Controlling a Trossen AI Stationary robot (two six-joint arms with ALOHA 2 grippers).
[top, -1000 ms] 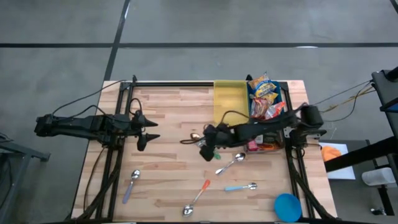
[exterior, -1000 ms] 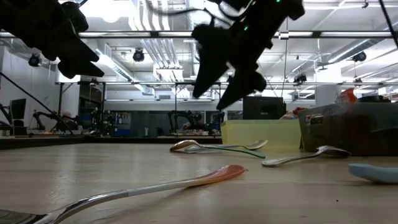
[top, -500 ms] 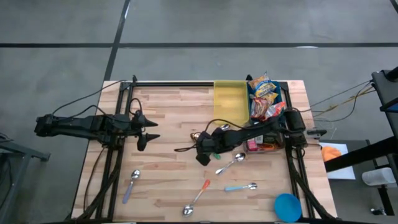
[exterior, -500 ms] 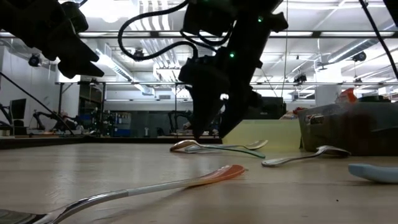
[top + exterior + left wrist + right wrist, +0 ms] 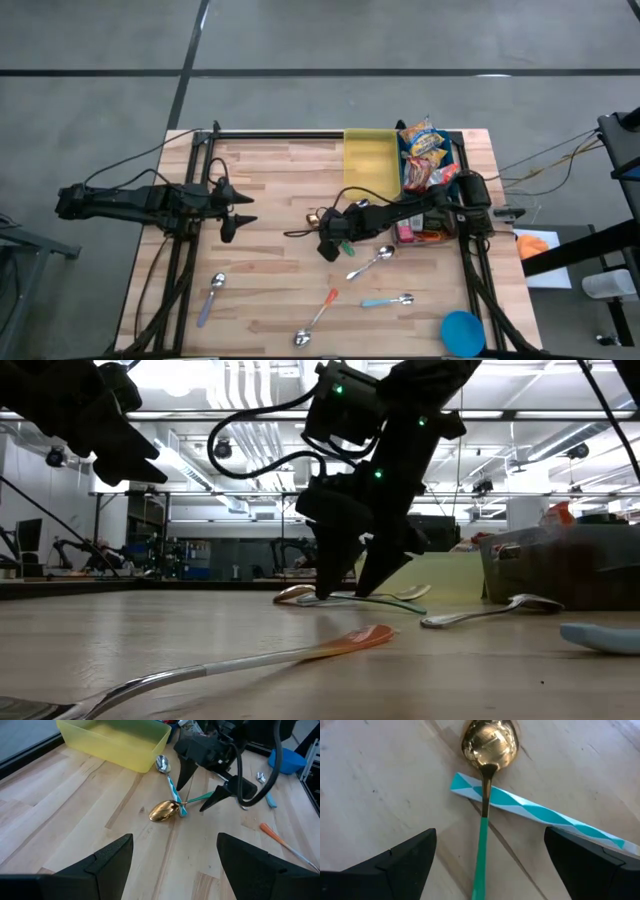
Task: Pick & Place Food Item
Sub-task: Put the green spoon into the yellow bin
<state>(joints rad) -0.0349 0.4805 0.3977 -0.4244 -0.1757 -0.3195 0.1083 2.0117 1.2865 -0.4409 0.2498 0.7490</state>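
Note:
Snack packets (image 5: 424, 150) lie in a dark bin (image 5: 452, 152) at the table's back right, beside a yellow bin (image 5: 369, 165). My right gripper (image 5: 328, 238) hangs open, pointing steeply down, just above a gold spoon (image 5: 490, 741) with a teal handle. Its fingers stand on either side of that handle without touching it. The gold spoon lies across a spoon with a teal-and-white handle (image 5: 540, 814). My left gripper (image 5: 238, 218) waits open at the table's left, above the wood.
Several more spoons lie toward the near edge: a silver one (image 5: 372, 262), an orange-handled one (image 5: 320, 316), a blue-handled one (image 5: 388, 300) and one at the near left (image 5: 212, 297). A blue bowl (image 5: 462, 332) stands at the near right corner. Bare wood lies between the arms.
My right gripper has come down toward the gold spoon and tipped more steeply downward, staying open. The spoons have not moved.

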